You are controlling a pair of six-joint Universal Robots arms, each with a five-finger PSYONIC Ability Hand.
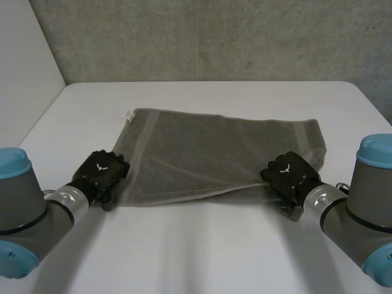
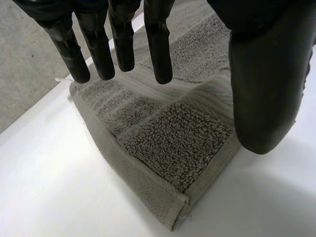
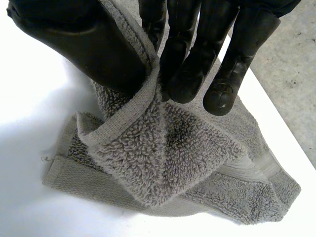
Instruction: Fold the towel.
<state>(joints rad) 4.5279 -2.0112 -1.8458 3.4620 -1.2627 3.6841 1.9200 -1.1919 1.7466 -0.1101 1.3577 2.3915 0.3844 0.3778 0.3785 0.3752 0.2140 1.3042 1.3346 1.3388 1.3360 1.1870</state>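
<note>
A grey towel [image 1: 208, 153] lies spread on the white table [image 1: 202, 245], with its near right part folded over. My left hand [image 1: 101, 173] rests at the towel's near left corner [image 2: 177, 207]; its fingers [image 2: 98, 54] and thumb [image 2: 266, 98] stand straight and apart above the cloth, holding nothing. At the near right corner is my right hand [image 1: 291, 174]. Its thumb [image 3: 94, 49] and fingers [image 3: 192, 74] pinch a raised fold of the towel [image 3: 148, 163], lifting that corner off the table.
A small white tag [image 1: 128, 114] sticks out at the towel's far left corner. A grey wall [image 1: 214, 37] stands beyond the table's far edge. Bare table stretches in front of the towel between the two arms.
</note>
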